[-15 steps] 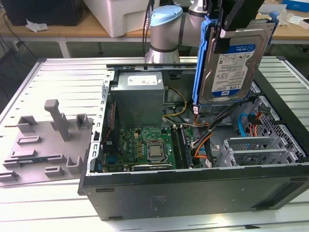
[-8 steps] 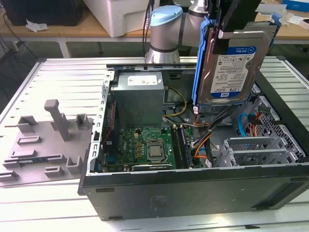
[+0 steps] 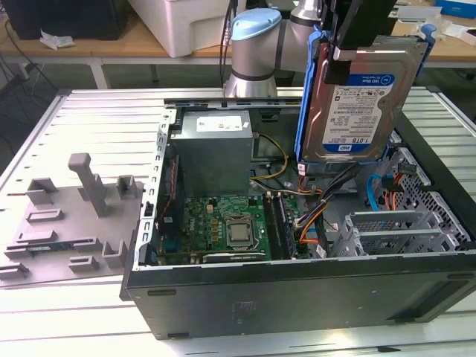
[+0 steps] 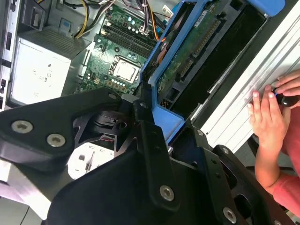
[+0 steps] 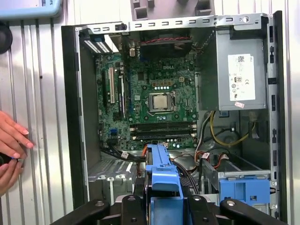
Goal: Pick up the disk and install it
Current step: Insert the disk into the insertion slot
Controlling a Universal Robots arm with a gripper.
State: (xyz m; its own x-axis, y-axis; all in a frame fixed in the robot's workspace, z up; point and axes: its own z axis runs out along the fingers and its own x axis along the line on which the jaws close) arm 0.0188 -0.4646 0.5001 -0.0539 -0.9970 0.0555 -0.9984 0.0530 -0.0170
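The disk [image 3: 362,104], a silver hard drive with a white-and-blue label in a blue plastic frame, hangs upright above the exterior view's right side of the open computer case [image 3: 297,294]. My gripper [image 3: 348,53] is shut on its upper edge. In the second wrist view the disk [image 4: 190,58] shows its green circuit-board side and blue frame, running out from the black gripper [image 4: 152,124]. In the first wrist view the disk's blue frame [image 5: 161,176] points toward the case's inside, with the gripper [image 5: 161,206] clamped on it.
Inside the case lie the grey power-supply box [image 3: 214,149], the motherboard [image 3: 223,219], loose cables [image 3: 309,216] and a silver drive cage [image 3: 394,230] with a blue latch [image 5: 243,190]. A grey fixture [image 3: 71,216] sits at the exterior view's left. A person's hand [image 4: 269,112] rests beside the case.
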